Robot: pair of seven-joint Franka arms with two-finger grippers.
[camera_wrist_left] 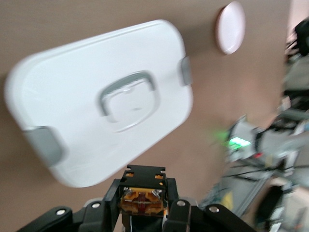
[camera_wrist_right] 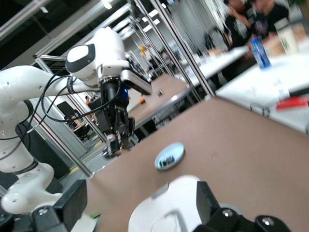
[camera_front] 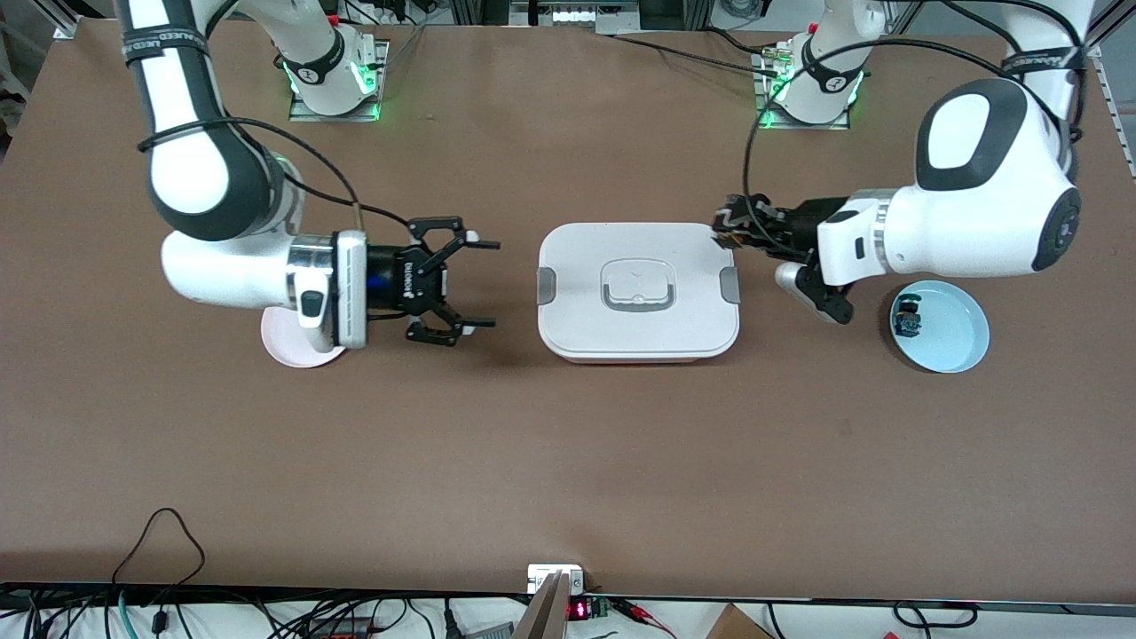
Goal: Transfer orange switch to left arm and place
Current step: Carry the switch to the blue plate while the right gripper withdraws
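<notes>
The left gripper (camera_front: pixel 726 232) hangs in the air over the box's (camera_front: pixel 637 288) corner toward the left arm's end of the surface (camera_front: pixel 568 444), its fingers (camera_wrist_left: pixel 113 200) clenched on the orange switch (camera_wrist_left: pixel 142 201), which shows tan and orange between them in the left wrist view. The white box with grey side clasps and a recessed handle sits at the middle of the surface. The right gripper (camera_front: pixel 475 284) hovers just beside the box toward the right arm's end, fingers (camera_front: pixel 479 323) spread wide and holding nothing. A pale pink plate (camera_front: pixel 293 351) lies under the right arm's wrist. A light blue plate (camera_front: pixel 954 342) near the left arm's end carries a small dark switch with blue parts (camera_front: pixel 907 318).
</notes>
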